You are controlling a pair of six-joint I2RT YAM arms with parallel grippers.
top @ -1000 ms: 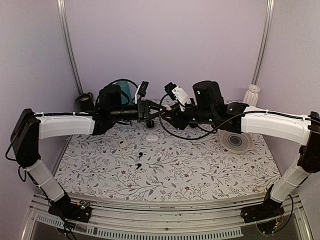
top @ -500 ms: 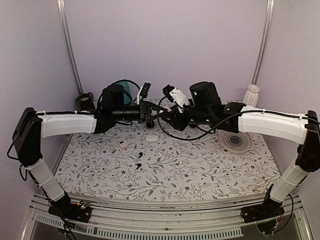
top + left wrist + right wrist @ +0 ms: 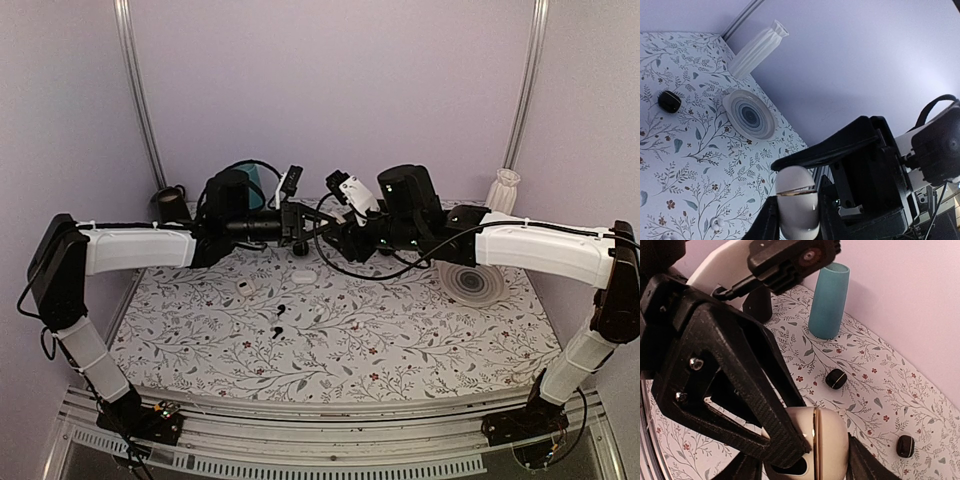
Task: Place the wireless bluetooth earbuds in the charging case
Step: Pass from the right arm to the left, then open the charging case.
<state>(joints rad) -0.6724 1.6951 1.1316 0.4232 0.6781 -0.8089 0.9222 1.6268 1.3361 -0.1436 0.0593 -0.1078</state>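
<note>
- Around the middle of the table (image 3: 420,350) lie two small dark bits (image 3: 281,308), likely the earbuds. They are loose, so nothing is in the case yet.
- Just beyond them sit two small white pieces (image 3: 303,276); I can't tell what they are.
- Above the far half, midway between the side edges, the case (image 3: 797,195) is held in the air, its lid all but shut. The left claw (image 3: 797,220) is clamped on it, and the right claw (image 3: 807,467) is opening around it.
- Opening it and seating both earbuds remain, I'd say.
- By the far edge are two black pebbles (image 3: 836,379), a plate (image 3: 470,283) towards the right, a teal cup (image 3: 827,302) and a white vase (image 3: 503,188). None seems in the way.
</note>
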